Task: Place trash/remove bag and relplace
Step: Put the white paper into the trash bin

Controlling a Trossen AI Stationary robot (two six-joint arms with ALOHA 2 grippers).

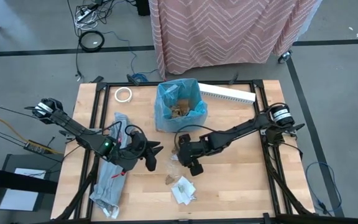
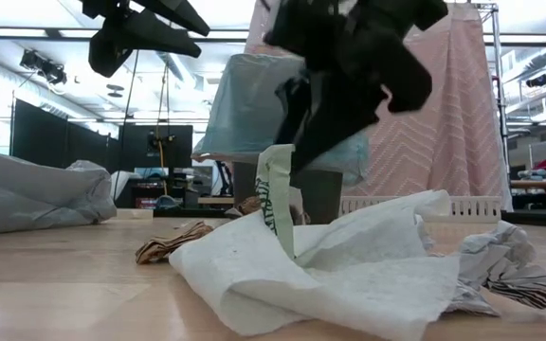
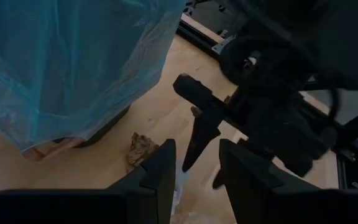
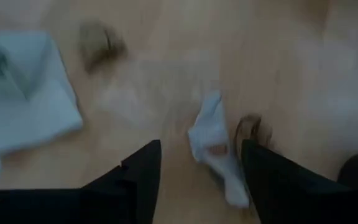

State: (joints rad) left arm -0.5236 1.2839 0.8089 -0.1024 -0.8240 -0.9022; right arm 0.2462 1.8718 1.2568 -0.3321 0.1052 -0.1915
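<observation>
The small dark bin (image 3: 104,127) stands at the table's far middle, lined with the blue bag (image 1: 178,102), and brown trash scraps (image 1: 179,111) lie inside. My right gripper (image 4: 199,149) hovers open just in front of the bin. A small white wrapper piece with red (image 4: 213,146) shows between its fingers on the table, and a brown scrap (image 4: 250,130) lies beside it. I cannot tell whether a finger touches the wrapper. My left gripper (image 3: 194,155) hangs open and empty to the left of the right one (image 1: 191,163). More trash lies nearer the front: a white wrapper (image 1: 183,190) and a brown scrap (image 1: 169,180).
A pale grey plastic bag (image 1: 110,177) lies along the table's left side under my left arm. A tape roll (image 1: 123,94) and a white ribbed strip (image 1: 227,93) lie at the far edge. Bare wood shows at the front right.
</observation>
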